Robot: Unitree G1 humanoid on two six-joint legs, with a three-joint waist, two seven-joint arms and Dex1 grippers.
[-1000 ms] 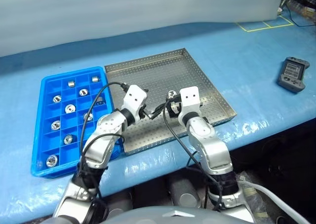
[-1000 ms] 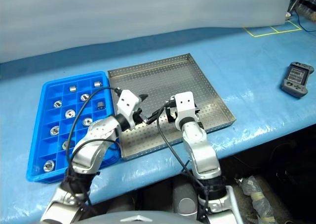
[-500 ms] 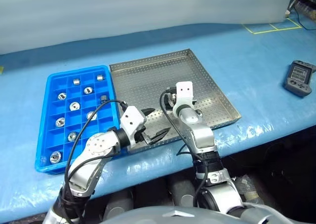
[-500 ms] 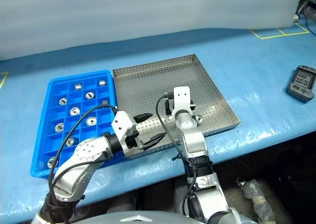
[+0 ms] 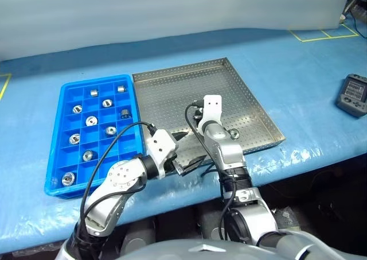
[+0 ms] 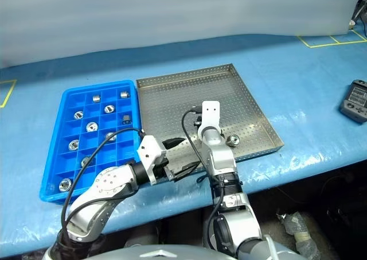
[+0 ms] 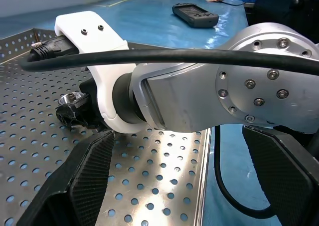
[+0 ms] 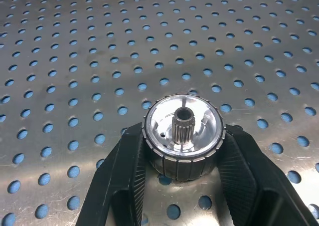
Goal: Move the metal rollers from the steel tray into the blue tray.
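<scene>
Right end effector (image 8: 182, 186) shut tight on one roller (image 8: 183, 138), down on the holey floor of the steel tray (image 5: 172, 93).

Left end effector (image 5: 186, 148) wide open, holding nothing, near the steel tray's front edge. One more roller (image 5: 234, 134) loose in the steel tray. Blue tray (image 5: 57, 139) just beside, with rollers in many boxes. All on a blue table (image 5: 298, 76) with yellow tape lines, a grey handset (image 5: 354, 94) off to the right, pale wall behind.

Both head views look steeply down on the same counter (image 5: 298, 59); each wrist view sits close above the steel tray (image 8: 75, 46).
</scene>
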